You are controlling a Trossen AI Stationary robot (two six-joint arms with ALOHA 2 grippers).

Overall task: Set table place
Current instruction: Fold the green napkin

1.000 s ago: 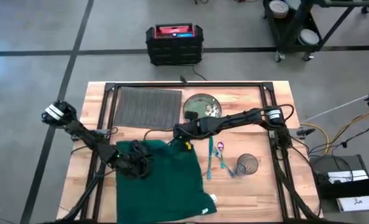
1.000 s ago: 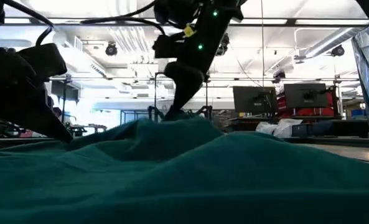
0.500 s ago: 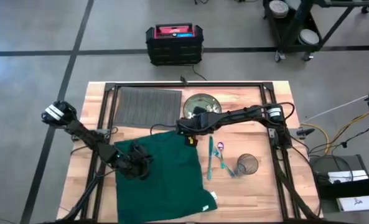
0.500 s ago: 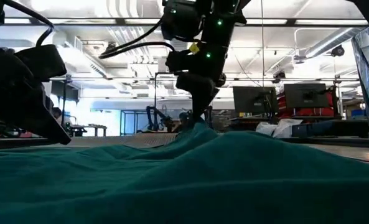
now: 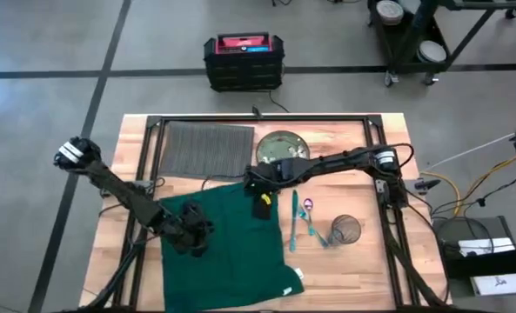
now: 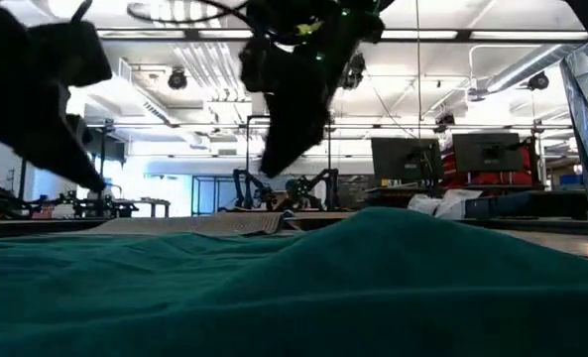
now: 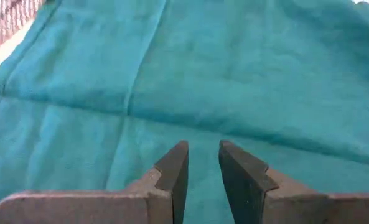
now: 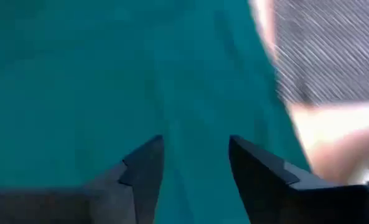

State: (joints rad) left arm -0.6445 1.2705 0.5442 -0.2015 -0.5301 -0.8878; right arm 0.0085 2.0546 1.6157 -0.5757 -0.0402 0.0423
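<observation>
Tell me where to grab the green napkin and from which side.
Pinch the napkin at its far corner near the right gripper, coming straight down from above. It lies nearly flat on the table, so only a raised fold or free edge gives purchase.

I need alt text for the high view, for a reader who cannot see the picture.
Seen from above, a dark green cloth napkin lies spread on a light-wood table, with the left end effector over its left part and the right end effector over its far right corner. Behind it lie a dark grey ribbed placemat and a round plate.
</observation>
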